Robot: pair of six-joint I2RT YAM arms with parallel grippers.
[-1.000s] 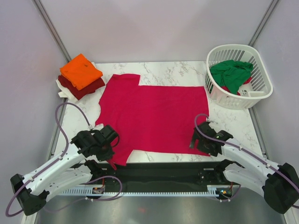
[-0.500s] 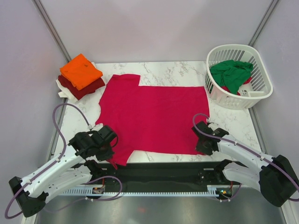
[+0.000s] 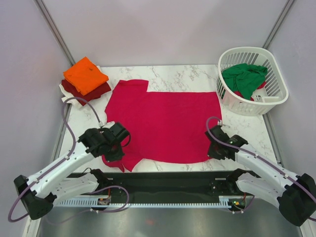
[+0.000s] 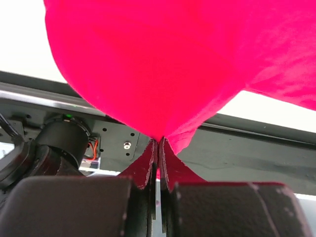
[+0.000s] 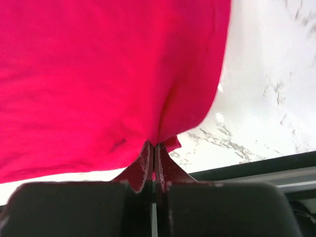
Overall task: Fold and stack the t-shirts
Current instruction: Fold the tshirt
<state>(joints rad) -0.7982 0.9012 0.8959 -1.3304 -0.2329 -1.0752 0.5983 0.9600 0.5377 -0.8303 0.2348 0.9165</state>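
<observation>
The right tool (image 5: 153, 148) has just closed on the near right corner of the red shirt (image 3: 163, 123), which lies spread on the counter (image 3: 247, 131). The left tool (image 4: 159, 144) already pinches the near left edge and has lifted it slightly. With both near corners gripped, the first fold looks ready to begin.

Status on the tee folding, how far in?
Done: orange tee and dark red tee lie folded in a stack at the far left. In hand: crimson tee lies spread flat, unfolded, left gripper and right gripper each shut on its near edge. Left: that fold, plus the green tee in the basket.
</observation>
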